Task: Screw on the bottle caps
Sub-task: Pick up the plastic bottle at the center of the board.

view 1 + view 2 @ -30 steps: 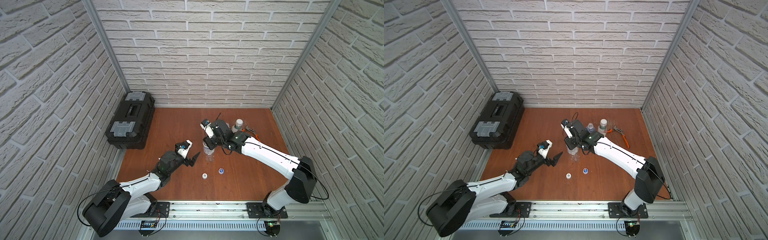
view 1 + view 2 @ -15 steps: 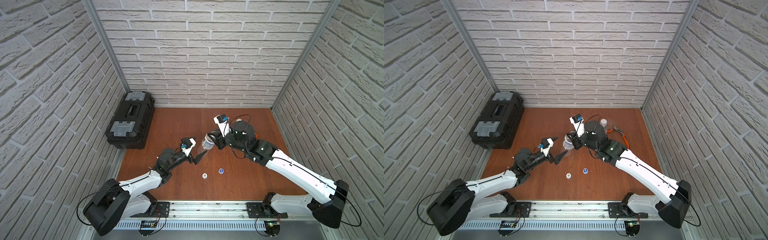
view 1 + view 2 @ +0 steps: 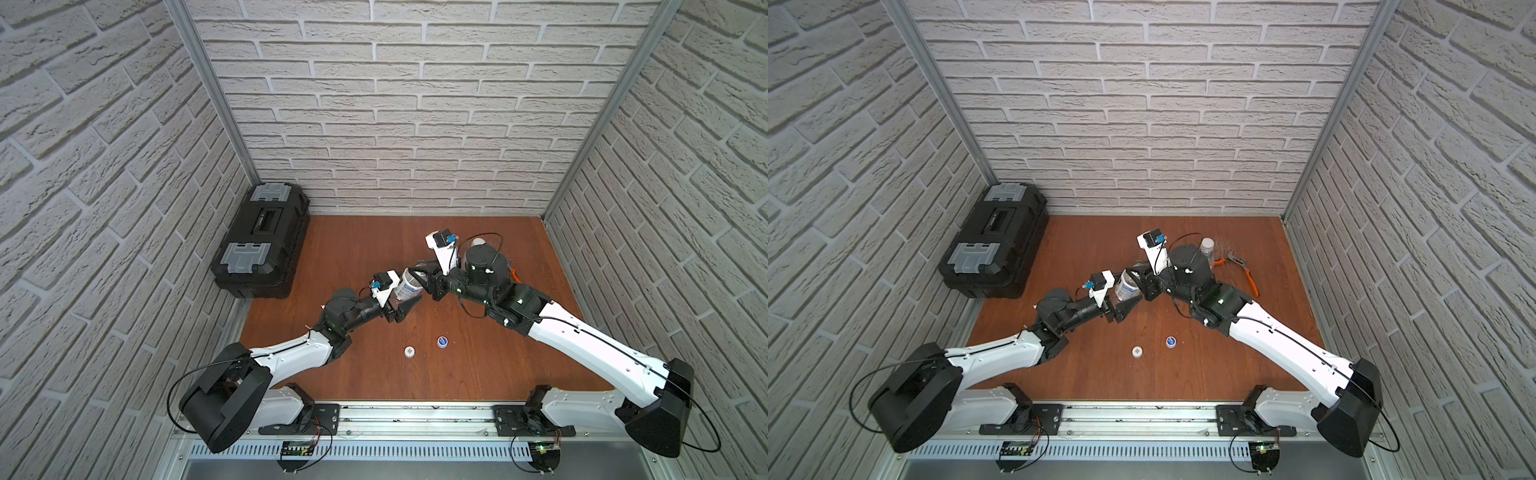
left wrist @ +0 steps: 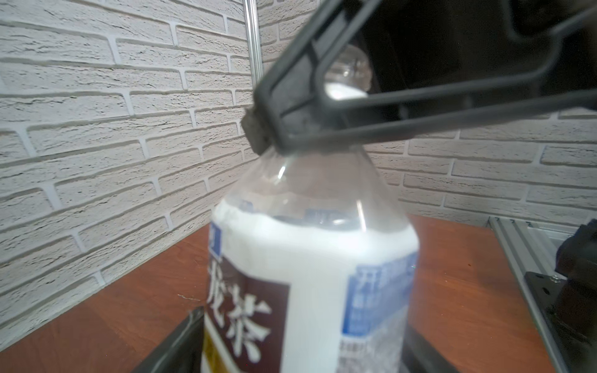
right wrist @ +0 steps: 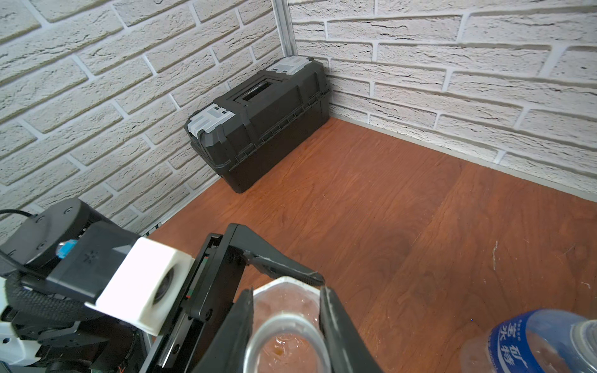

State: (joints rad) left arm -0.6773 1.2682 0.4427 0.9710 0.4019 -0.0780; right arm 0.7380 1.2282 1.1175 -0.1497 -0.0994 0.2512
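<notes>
The brown-and-white-labelled bottle (image 3: 409, 283) appears lifted off the table (image 3: 353, 249) near its middle. It is tilted, with its long axis running from near-left to far-right. The base points towards the left arm and the open mouth towards the right arm.

The right gripper (image 3: 423, 274) is pinched narrow on the neck, one finger on either side just under the uncapped mouth. The left gripper (image 3: 404, 296) meets the bottle from the base end. It stands mostly open with a finger on each side of the labelled body. I cannot tell whether those fingers press the label.

By my judgement a cap can go on only once the left gripper holds the body and the right lets go, because the right fingers fence the mouth. The small white cap (image 3: 410, 351) and the blue cap (image 3: 442, 341) lie side by side on the near part of the table, well apart from the bottle. The blue one is on the right arm's side, so the right gripper looks the nearer to it.
</notes>
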